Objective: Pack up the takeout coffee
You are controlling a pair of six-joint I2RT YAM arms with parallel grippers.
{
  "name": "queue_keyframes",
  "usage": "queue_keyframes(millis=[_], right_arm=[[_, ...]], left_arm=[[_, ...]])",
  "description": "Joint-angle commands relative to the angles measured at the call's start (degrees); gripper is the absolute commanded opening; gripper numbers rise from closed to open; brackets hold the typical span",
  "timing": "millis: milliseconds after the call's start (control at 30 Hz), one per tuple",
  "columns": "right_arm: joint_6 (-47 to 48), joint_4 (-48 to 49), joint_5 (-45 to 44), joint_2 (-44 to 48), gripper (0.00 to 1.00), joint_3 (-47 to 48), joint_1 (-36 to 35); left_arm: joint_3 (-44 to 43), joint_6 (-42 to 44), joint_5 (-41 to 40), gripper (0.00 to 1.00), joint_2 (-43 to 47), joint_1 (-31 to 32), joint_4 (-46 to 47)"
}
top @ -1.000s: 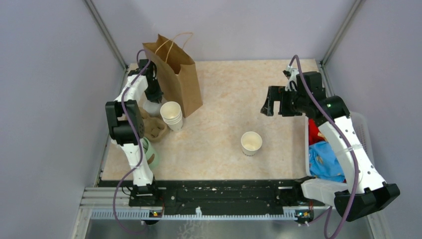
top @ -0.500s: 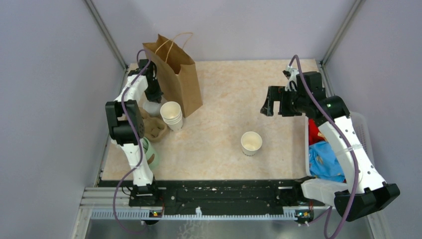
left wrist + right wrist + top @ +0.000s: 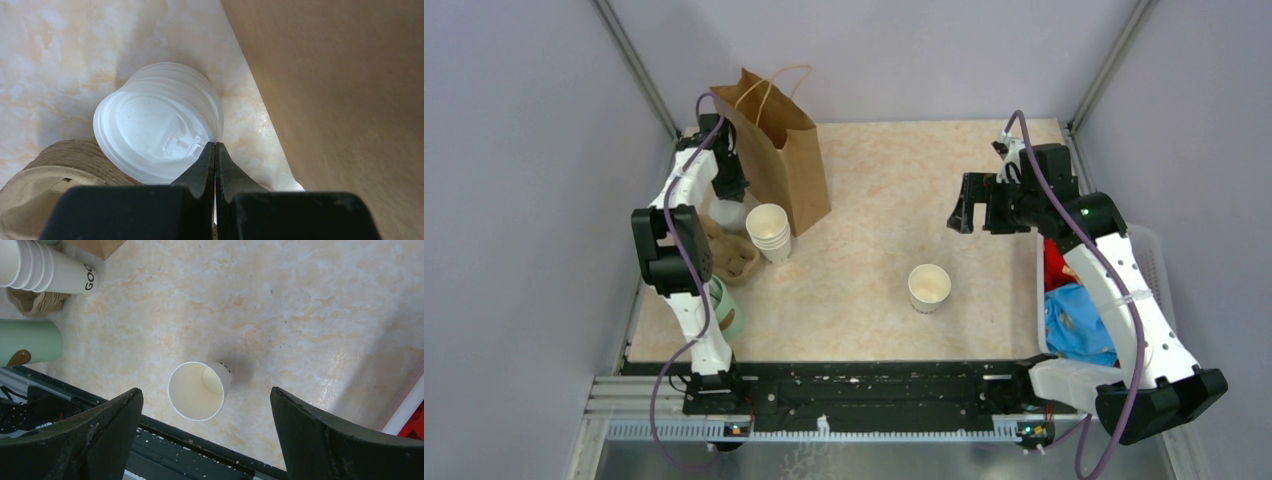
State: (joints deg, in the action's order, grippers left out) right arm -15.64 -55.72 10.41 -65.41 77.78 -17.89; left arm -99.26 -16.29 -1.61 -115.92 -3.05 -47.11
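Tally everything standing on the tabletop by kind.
Brown paper bag: 1
Stack of lidless cups: 1
Loose lidless cup: 1
Stack of white lids: 1
Stack of cardboard carriers: 1
Green tumbler: 1
Total: 6

Stacked paper cups (image 3: pixel 767 232), lone open cup (image 3: pixel 929 287), green tumbler (image 3: pixel 729 315)

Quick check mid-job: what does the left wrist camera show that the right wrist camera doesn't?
Only the left wrist: the stack of white lids close to the bag's side, with the left gripper shut in front of it.
Only the right wrist: the lidless cup seen between the wide-open fingers of the right gripper, the stack of cups and the green tumbler.
Both: the marbled table, the brown paper bag and the stack of cardboard holders.
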Motion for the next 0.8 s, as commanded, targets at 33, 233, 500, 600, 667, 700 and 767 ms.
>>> queue_keyframes(millis=[33,233,500,600,667,700,767], right_arm=[[-0.07,1.85,0.48,-0.07,0.97,1.14,-0.57],[0.16,1.85,0.77,-0.07,0.97,1.01,-0.57],[0.52,1.85,0.92,-0.33,0.97,1.37,-0.56],[0.52,2.01,0.92,-0.39,0.97,1.32,-0.57],[0.52,2.02,0.96,-0.42,0.97,1.24,-0.57],[0.5,2.07,1.0,-0.37,0.97,1.2,-0.57],[0.46,2.11,0.92,-0.5,0.97,1.06,-0.57]], left_arm=[[-2.34,1.4,-1.26,0.0,5.16,-0.54,-0.99],[-1.7,1.44,-2.27,0.0,6.45,-0.53,-1.49],[-2.78,2.23,-0.16,0.02,4.07,-0.86,-1.37],[-3.08,2.38,0.21,0.02,2.82,-1.07,-1.52],[-3.19,2.69,0.44,0.03,2.1,-1.22,-1.64],[-3.35,2.82,0.44,0.04,1.76,-1.23,-1.78],[-3.47,3.08,0.38,0.04,1.3,-1.25,-1.84]])
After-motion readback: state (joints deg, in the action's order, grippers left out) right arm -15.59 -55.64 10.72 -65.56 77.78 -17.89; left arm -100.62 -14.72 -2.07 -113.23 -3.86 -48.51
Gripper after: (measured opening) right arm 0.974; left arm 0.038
